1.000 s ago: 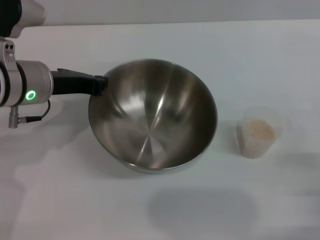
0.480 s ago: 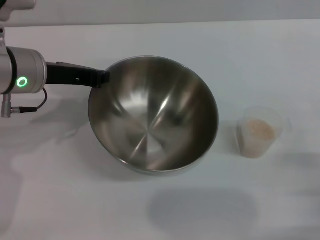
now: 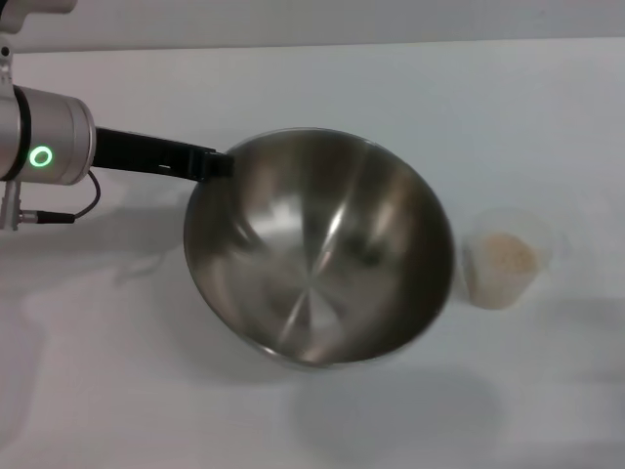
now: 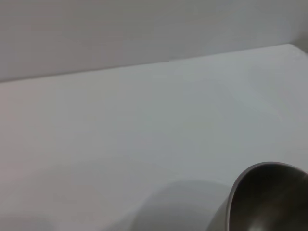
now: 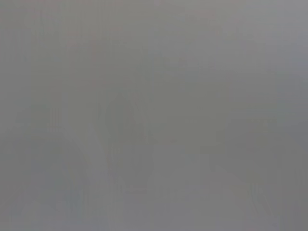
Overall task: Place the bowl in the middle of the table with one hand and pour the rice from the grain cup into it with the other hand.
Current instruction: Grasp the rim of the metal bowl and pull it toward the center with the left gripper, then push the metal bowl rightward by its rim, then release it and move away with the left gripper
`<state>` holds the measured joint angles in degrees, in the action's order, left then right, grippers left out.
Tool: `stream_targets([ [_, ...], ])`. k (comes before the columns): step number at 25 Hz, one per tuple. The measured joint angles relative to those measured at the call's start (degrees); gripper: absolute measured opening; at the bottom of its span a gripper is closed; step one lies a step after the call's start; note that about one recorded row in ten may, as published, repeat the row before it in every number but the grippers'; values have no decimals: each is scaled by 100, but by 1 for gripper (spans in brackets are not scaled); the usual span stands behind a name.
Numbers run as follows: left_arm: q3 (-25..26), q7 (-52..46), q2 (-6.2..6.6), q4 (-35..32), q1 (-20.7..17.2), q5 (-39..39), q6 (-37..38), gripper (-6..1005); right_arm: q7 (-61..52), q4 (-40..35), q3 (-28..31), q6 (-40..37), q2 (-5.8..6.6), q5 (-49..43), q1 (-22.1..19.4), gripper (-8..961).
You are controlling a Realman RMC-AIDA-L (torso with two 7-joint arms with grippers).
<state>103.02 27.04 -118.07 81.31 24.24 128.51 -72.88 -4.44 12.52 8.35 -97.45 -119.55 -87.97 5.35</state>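
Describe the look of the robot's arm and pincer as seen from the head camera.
Only the left arm shows. Its wrist is a silver cylinder with a glowing green ring light and a thin black cable looping beneath it. The left pincer has slim, long black fingers. The right arm is out of view.

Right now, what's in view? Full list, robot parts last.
bowl: one, shiny steel, tilted, mid-table, empty; a slice of its rim also shows in the left wrist view.
grain cup: one, clear plastic, upright on the table, to the robot's right of the bowl, close to it but apart.
rice: one heap, pale beige, inside the grain cup.
table: one, plain white, under everything.
left hand: one, black fingers on a silver wrist with a green ring light, gripping the bowl's rim on the robot's left.
right hand: not in view; its wrist view shows only blank grey.
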Motion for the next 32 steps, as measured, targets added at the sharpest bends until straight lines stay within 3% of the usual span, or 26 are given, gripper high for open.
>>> stream_targets([
  [6, 269, 523, 3, -154, 87, -683, -583, 50, 2, 10, -6, 7, 2, -4, 33, 771],
  [11, 343, 718, -14, -358, 99, -966, -560, 54, 4, 14, -9, 8, 2, -8, 46, 771],
  [32, 100, 956, -29, -921, -30, -693, 195, 74, 5, 14, -43, -35, -8, -9, 59, 771],
])
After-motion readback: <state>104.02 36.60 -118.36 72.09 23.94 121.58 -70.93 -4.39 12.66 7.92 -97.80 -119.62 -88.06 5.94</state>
